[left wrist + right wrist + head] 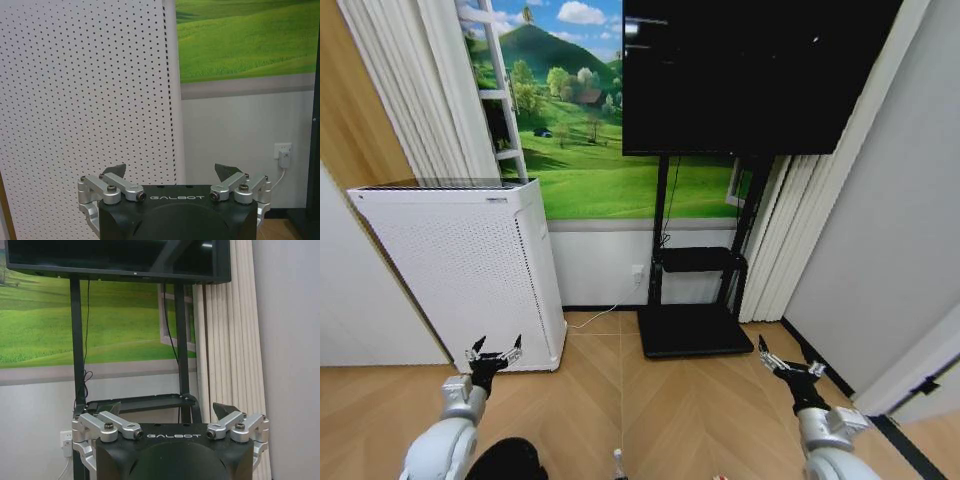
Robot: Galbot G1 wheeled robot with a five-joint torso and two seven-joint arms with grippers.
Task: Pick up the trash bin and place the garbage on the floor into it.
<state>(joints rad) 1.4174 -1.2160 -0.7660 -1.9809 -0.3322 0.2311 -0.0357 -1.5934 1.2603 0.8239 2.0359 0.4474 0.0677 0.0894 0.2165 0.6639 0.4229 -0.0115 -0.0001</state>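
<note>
**Both claws open and empty, arms raised, bin not picked up**

Head view: left gripper (495,354) hangs in front of the white perforated appliance (470,270), fingers spread, nothing between them. Right gripper (788,365) mirrors it near the TV stand base (695,330), also spread and empty. Looks like a ready pose, both arms held up off the floor, no grasp started. Trash bin (510,462) is a dark round shape at the bottom edge, just beside the left arm, mostly cut off. Garbage: one bottle cap end (618,462) pokes up at the bottom edge, plus one red scrap (718,477) to its right. Count visible: two items, one bin.

Left wrist view: one claw (172,175), two fingers wide apart, aimed at the appliance panel, one wall socket (283,151) behind.

Right wrist view: one claw (167,412), two fingers wide apart, facing the TV stand (77,340) and curtain (225,340). Holding nothing.
</note>
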